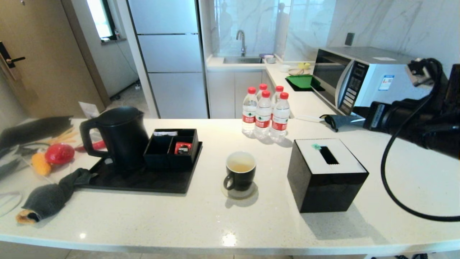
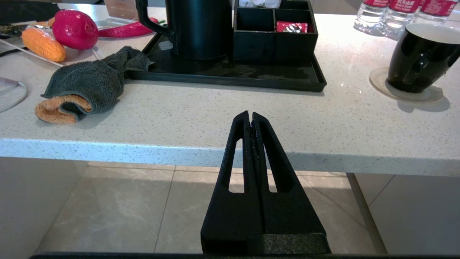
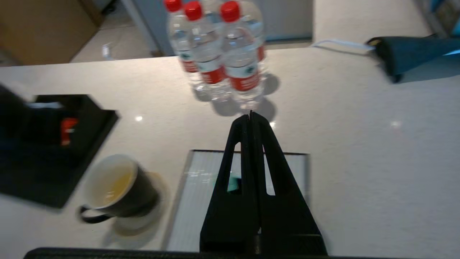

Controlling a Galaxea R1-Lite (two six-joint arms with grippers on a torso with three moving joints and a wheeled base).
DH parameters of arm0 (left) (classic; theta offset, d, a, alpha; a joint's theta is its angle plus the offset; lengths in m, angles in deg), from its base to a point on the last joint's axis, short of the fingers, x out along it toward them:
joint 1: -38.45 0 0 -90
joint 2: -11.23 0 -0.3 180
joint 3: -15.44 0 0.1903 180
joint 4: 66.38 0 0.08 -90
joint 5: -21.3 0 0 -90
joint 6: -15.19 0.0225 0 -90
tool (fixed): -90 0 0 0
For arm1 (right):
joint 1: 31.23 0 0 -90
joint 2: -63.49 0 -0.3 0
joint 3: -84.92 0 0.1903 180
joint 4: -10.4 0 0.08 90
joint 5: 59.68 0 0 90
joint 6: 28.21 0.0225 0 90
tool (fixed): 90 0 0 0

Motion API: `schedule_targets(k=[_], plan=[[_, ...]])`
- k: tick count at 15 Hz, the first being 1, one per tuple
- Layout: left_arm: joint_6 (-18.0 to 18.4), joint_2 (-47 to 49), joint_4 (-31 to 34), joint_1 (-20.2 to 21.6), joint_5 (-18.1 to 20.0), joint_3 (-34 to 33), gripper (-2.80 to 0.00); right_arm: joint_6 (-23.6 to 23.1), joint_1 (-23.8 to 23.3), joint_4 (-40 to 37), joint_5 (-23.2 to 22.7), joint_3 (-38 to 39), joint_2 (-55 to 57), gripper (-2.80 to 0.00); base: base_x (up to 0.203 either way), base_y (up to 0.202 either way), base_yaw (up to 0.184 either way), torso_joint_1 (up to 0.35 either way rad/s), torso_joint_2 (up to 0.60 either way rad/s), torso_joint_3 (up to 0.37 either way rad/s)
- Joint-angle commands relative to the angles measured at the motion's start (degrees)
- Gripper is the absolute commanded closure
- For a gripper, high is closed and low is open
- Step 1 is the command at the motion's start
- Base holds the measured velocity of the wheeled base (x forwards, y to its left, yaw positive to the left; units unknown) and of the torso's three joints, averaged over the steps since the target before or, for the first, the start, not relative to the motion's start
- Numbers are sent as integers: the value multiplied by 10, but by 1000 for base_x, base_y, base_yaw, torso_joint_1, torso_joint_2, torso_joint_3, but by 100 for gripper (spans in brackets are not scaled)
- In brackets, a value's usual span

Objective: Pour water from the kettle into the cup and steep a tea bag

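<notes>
The black kettle (image 1: 120,136) stands on the black tray (image 1: 143,181), its handle facing left; it also shows in the left wrist view as the kettle (image 2: 201,28). The black cup (image 1: 240,172) sits on a round coaster mid-counter and holds pale yellowish water (image 1: 240,167). No tea bag shows in any view. My left gripper (image 2: 250,116) is shut and empty, low in front of the counter's front edge. My right gripper (image 3: 250,117) is shut, raised over the tissue box (image 3: 201,201), with the cup (image 3: 118,187) off to its side.
A compartment box (image 1: 172,145) with a red packet (image 1: 183,148) sits on the tray. Red-capped bottles (image 1: 264,113) stand behind the cup. The black tissue box (image 1: 325,176), a microwave (image 1: 359,77), a rolled towel (image 1: 52,197) and toy vegetables (image 1: 57,154) share the counter. My right arm (image 1: 413,120) trails a cable.
</notes>
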Motion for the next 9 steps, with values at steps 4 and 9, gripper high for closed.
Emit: schedule_targets(k=[4,9], plan=[[0,0,0,0,-1,0,0,146,99,-161,20,-103,21,0,0,0,0,0,0,0],[0,0,0,0,-1,0,0,339,144,-231,78,-182,86,0,0,0,0,0,0,0]])
